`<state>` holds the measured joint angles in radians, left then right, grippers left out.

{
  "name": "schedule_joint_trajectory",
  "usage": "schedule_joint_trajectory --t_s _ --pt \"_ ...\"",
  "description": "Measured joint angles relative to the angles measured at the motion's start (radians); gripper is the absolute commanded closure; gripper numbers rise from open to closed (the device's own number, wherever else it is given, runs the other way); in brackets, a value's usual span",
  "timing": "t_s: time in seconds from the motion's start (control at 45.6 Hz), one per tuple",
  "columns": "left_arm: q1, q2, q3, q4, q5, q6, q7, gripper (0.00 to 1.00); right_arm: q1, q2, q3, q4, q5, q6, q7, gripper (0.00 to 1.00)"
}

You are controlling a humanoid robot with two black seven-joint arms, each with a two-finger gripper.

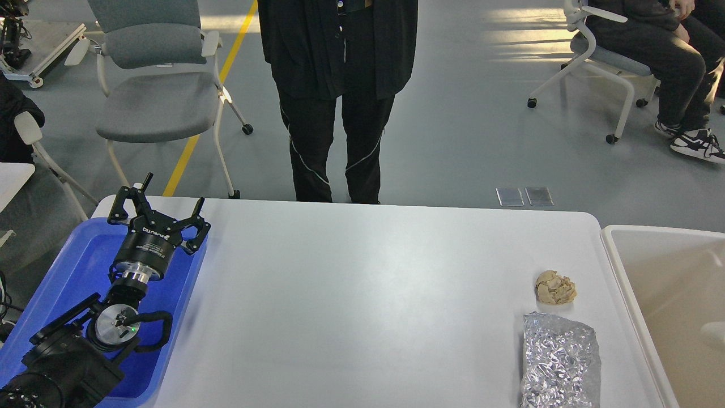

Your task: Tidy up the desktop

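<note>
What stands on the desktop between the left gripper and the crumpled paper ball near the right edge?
Nothing visible does. The left gripper is open above the blue tray, and the desktop between it and the paper ball is bare. The foil bag lies nearer the camera, beside that path.

light: bright, even, from above | glare: soft pale sheen on the middle of the white counter | sun patches on the floor at top right | shadows: faint, short | focus: sharp overall | edges: slight wide-angle stretch
</note>
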<state>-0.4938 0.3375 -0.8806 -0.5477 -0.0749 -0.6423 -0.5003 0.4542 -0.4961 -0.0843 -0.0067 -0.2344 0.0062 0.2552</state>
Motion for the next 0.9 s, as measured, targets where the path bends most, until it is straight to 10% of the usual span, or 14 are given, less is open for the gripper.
schedule_joint_trajectory --t_s 0.088,0.197,0.9 --pt "0.0 0.0 0.0 0.0 0.0 0.0 0.0 0.0 0.002 0.003 0.001 -0.002 0.001 -0.003 0.0 0.96" --pt "0.0 0.0 0.0 0.0 0.0 0.0 0.0 0.0 0.006 0.007 0.001 -0.003 0.001 -0.012 0.0 0.01" --pt "0.0 0.0 0.0 0.0 0.001 -0.001 0.001 0.0 0.058 0.023 -0.004 -0.016 0.0 -0.127 0.004 0.0"
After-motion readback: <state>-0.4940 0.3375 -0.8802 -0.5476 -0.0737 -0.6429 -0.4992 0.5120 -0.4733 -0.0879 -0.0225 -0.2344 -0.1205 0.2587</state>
